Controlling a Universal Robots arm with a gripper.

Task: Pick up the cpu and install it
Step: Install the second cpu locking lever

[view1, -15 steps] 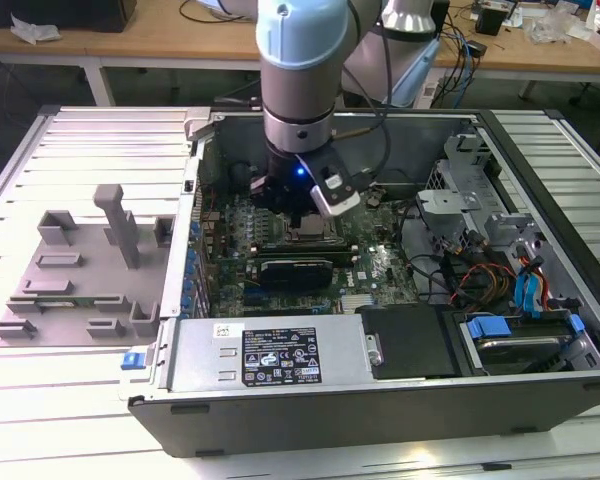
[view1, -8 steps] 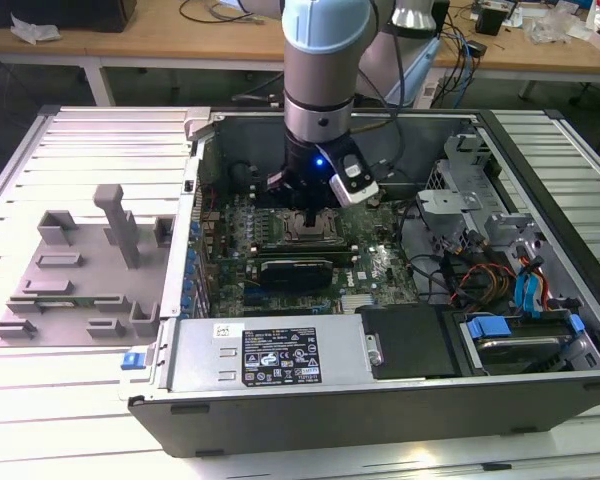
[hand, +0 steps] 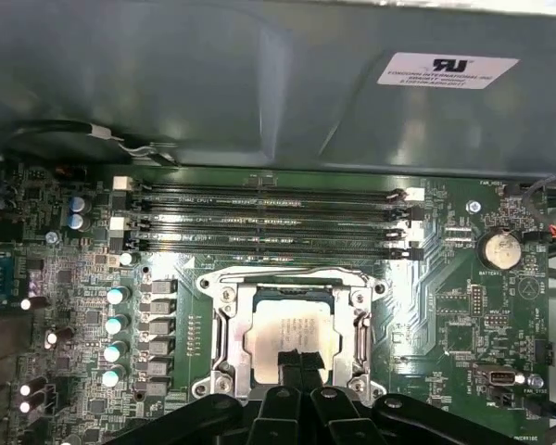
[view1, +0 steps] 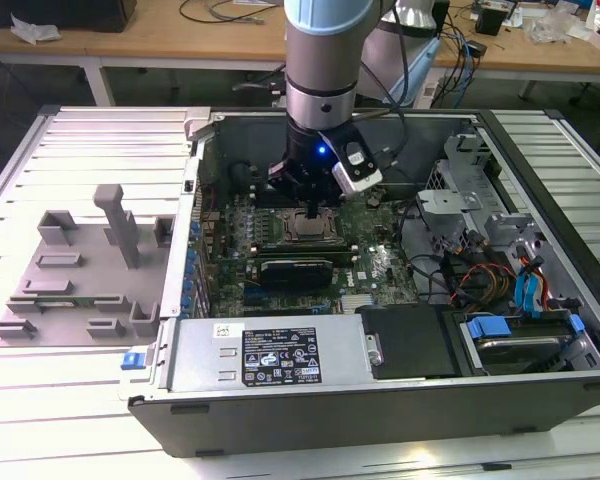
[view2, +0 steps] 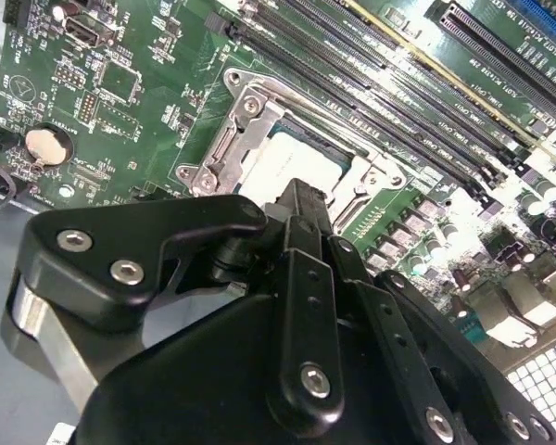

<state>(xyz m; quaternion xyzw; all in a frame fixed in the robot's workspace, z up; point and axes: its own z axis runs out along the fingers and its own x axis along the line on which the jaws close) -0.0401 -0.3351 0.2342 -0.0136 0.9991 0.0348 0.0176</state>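
Silver-topped part, exterior view: the cpu (view1: 307, 226) lies flat in the socket (view1: 302, 228) on the motherboard (view1: 380, 265) inside the open computer case (view1: 170, 300).
Arm, exterior view: the gripper (view1: 311, 207) points straight down over the socket, directly above the cpu.
Surroundings, exterior view: a grey plastic fixture (view1: 80, 265) sits on the slatted table (view1: 40, 420), on the exterior view's left of the case; a drive bay with blue tabs (view1: 515, 335) occupies the case corner on the exterior view's right.

Chip, second wrist view: the cpu (view2: 296, 162) sits within the metal socket frame (view2: 224, 159); the gripper (view2: 301, 209) covers its near edge.
Board, second wrist view: memory slots (view2: 389, 83) run alongside the socket; a coin cell battery (view2: 46, 142) lies well apart from it.

Chip, first wrist view: the cpu (hand: 290, 332) is seated square in the socket frame (hand: 224, 324).
Fingers, first wrist view: the fingertips (hand: 290, 363) are pressed together with no gap, over the edge of the cpu's top plate; nothing is held between them.
Board, first wrist view: four memory slots (hand: 269, 222) lie between the socket and the case wall (hand: 259, 83).
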